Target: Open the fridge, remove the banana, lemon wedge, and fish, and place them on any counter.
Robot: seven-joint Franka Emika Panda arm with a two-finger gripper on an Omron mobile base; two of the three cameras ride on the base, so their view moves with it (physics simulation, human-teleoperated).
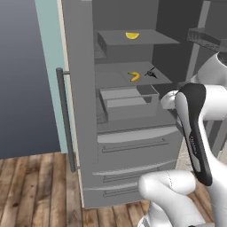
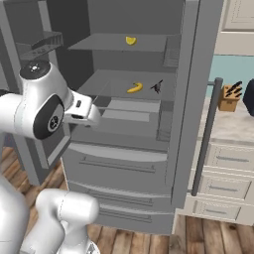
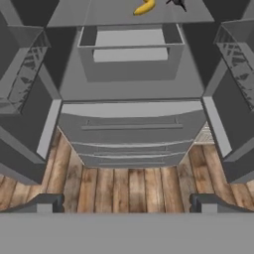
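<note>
The grey fridge point(image 1: 133, 146) point(image 2: 119, 163) point(image 3: 131, 124) stands with both upper doors swung wide. On its top shelf lies the lemon wedge point(image 1: 132, 35) point(image 2: 131, 40). One shelf lower rest the banana point(image 1: 134, 76) point(image 2: 135, 88) point(image 3: 144, 7) and, just right of it, the dark fish point(image 1: 150, 73) point(image 2: 157, 87) point(image 3: 177, 4). My gripper point(image 3: 127, 203) is open and empty. It hangs in front of the fridge, higher than the banana's shelf and well short of it, looking at the lower drawers. The beige counter point(image 2: 230, 126) lies right of the fridge.
The left door point(image 1: 77, 111) with its bar handle point(image 1: 65, 119) and the right door point(image 2: 191, 99) with its handle point(image 2: 208, 134) flank the opening. A crisper box point(image 3: 130, 54) sits under the banana's shelf. A knife block point(image 2: 229, 96) stands on the counter above cream drawers point(image 2: 223, 183).
</note>
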